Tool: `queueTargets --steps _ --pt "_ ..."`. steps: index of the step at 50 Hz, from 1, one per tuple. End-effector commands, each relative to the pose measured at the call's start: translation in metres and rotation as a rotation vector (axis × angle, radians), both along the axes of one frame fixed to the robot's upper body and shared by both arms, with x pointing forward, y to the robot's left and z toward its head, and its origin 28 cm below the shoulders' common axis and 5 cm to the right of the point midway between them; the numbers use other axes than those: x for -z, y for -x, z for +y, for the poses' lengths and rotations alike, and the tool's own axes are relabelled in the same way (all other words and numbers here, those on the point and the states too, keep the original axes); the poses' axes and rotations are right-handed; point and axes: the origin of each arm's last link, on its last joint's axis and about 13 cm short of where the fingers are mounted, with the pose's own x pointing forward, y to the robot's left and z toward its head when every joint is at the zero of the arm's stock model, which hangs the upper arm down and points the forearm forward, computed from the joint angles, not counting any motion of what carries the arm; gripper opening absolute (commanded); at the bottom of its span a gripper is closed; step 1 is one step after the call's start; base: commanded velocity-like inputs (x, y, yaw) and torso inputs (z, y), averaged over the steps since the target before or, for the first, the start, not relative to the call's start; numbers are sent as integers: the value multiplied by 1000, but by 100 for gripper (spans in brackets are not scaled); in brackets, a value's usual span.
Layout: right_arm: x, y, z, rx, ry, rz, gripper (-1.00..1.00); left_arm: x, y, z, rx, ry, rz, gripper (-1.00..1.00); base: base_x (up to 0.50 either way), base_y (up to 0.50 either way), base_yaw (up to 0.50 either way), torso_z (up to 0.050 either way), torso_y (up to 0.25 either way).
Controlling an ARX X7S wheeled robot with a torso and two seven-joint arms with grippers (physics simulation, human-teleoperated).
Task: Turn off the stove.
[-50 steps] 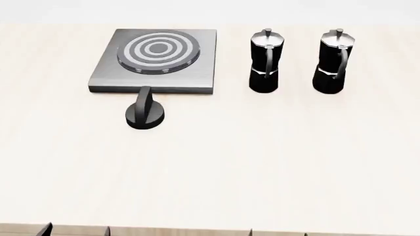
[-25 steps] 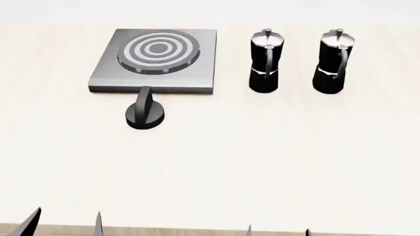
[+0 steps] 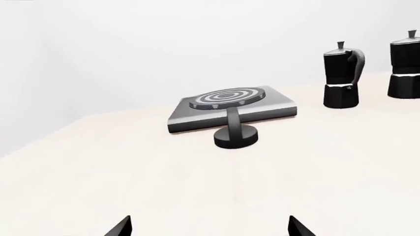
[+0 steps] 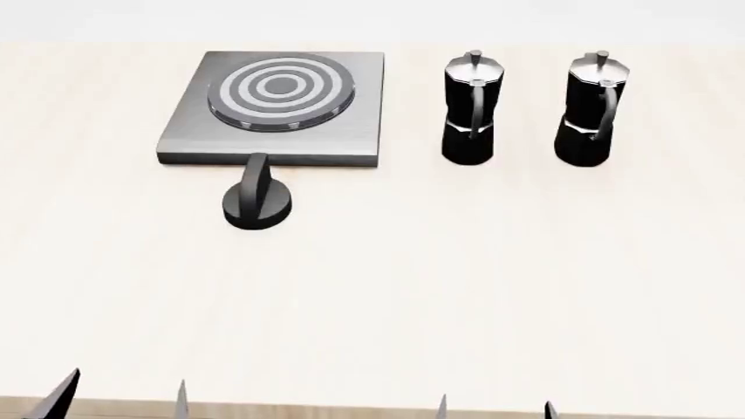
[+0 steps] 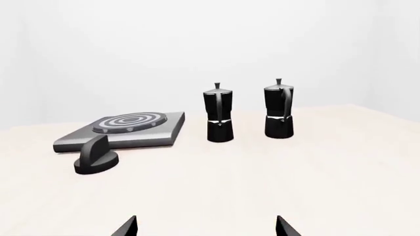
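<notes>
No writing to be read anywhere; the stove [image 4: 279, 105] carries no label, its knob [image 4: 257, 201] no marks or numbers; both moka pots [image 4: 472, 109] are bare of brand.

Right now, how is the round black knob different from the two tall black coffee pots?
The round black ridged knob is low and squat; the two black-and-silver moka pots stand tall. The knob sits beside the flat grey metal stove; the pots stand apart at its right. The pots have silver tops; the knob does not. All rest on the pale table.

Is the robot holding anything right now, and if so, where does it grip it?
Nothing. Both the left gripper and right gripper are open, far from the knob.
</notes>
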Motion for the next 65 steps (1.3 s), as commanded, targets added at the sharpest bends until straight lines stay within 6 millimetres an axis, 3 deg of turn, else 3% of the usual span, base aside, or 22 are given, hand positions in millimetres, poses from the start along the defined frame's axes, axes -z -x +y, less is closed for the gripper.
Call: queueTargets --steps 1,7,18,31,65 --pt "3 0 0 -1 -6 15 100 7 2 -3 23 -16 13 100 0 0 0 0 0" --pt "4 -1 -2 17 -4 22 100 6 5 -4 63 -5 28 100 0 0 0 0 0" --pt "-21 8 2 20 14 -33 100 -44 32 -2 123 14 -152 100 0 0 0 0 0" --pt "-38 17 5 5 48 -93 100 -73 46 1 136 67 -231 100 0 0 0 0 0" --pt "-35 16 4 14 55 -116 100 -73 43 1 114 101 -244 100 132 0 0 0 0"
